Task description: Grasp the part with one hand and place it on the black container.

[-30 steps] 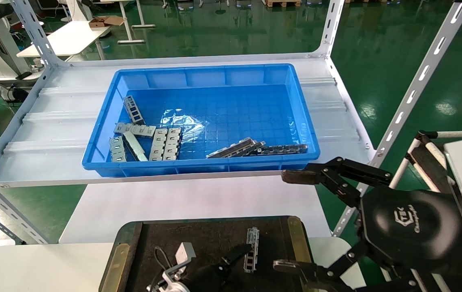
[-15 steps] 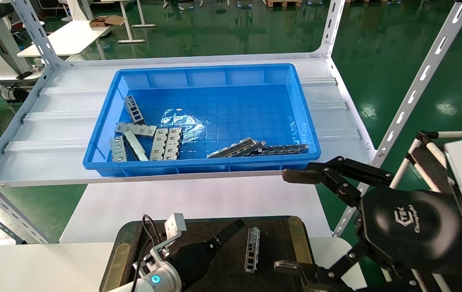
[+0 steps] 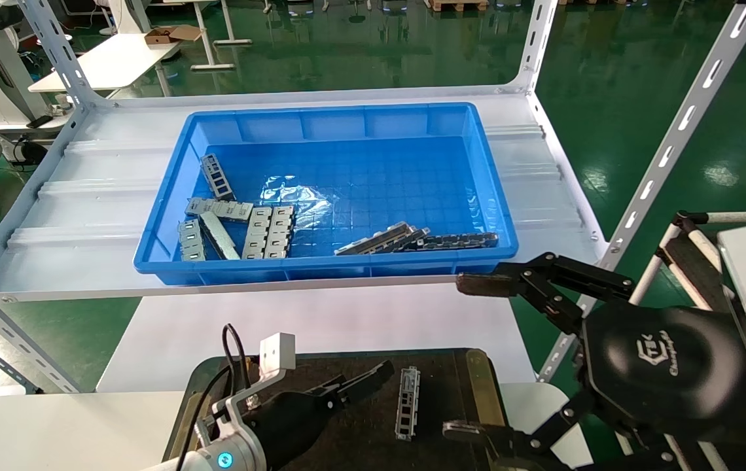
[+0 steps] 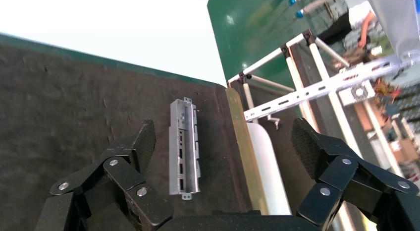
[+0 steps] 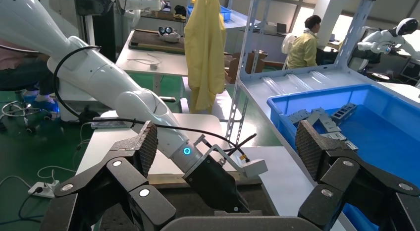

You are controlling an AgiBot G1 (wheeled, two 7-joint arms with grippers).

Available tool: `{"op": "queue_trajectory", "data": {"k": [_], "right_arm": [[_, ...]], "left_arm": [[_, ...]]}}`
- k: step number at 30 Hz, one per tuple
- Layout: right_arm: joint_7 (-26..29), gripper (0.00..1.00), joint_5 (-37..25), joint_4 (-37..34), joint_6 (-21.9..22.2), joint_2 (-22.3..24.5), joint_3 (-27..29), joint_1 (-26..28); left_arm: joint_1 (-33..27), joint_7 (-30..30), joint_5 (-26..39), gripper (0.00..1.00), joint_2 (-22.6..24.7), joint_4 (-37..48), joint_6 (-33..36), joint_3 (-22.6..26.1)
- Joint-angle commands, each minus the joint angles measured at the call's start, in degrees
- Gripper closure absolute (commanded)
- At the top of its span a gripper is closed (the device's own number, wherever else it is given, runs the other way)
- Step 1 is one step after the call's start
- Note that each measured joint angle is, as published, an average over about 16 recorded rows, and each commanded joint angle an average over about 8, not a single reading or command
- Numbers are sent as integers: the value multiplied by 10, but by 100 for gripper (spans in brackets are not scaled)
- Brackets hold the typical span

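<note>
The part (image 3: 407,402), a silver-grey channel strip with rectangular cut-outs, lies flat on the black container (image 3: 442,392) near its right brass strip. In the left wrist view the part (image 4: 184,146) rests on the mat (image 4: 74,92), free of any finger. My left gripper (image 3: 360,383) hovers just left of it, open and empty, and the left wrist view shows the left gripper (image 4: 225,137) with its jaws wide apart. My right gripper (image 3: 464,356) is parked open at the container's right side, and the right wrist view shows this gripper (image 5: 228,139) holding nothing.
A blue bin (image 3: 327,190) on the white metal shelf behind holds several more strips, some darker. Shelf uprights (image 3: 667,150) stand to the right. A white table (image 3: 320,320) lies between shelf and container.
My left gripper has drawn back from the part toward the left and lifted, leaving the part lying on the mat. The right arm has not moved.
</note>
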Motion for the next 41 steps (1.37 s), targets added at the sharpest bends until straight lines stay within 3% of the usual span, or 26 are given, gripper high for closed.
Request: {"op": "queue_trajectory", "data": {"k": [1, 10, 19, 31, 38, 41], "right_arm": [[0, 0, 0, 0, 0, 0, 0, 0], [0, 0, 0, 0, 0, 0, 0, 0], [0, 0, 0, 0, 0, 0, 0, 0], [0, 0, 0, 0, 0, 0, -1, 0], [0, 0, 0, 0, 0, 0, -1, 0], [0, 0, 0, 0, 0, 0, -1, 0]], "left_arm": [[-8, 18, -14, 0, -11, -1, -13, 21], [-49, 61, -38, 0, -50, -4, -87, 109], [-87, 48, 2, 0, -95, -5, -203, 209], [-167, -110, 158, 0, -171, 1, -396, 375], [-237, -237, 259, 0, -202, 7, -466, 462], [-253, -264, 281, 0, -206, 8, -479, 480]]}}
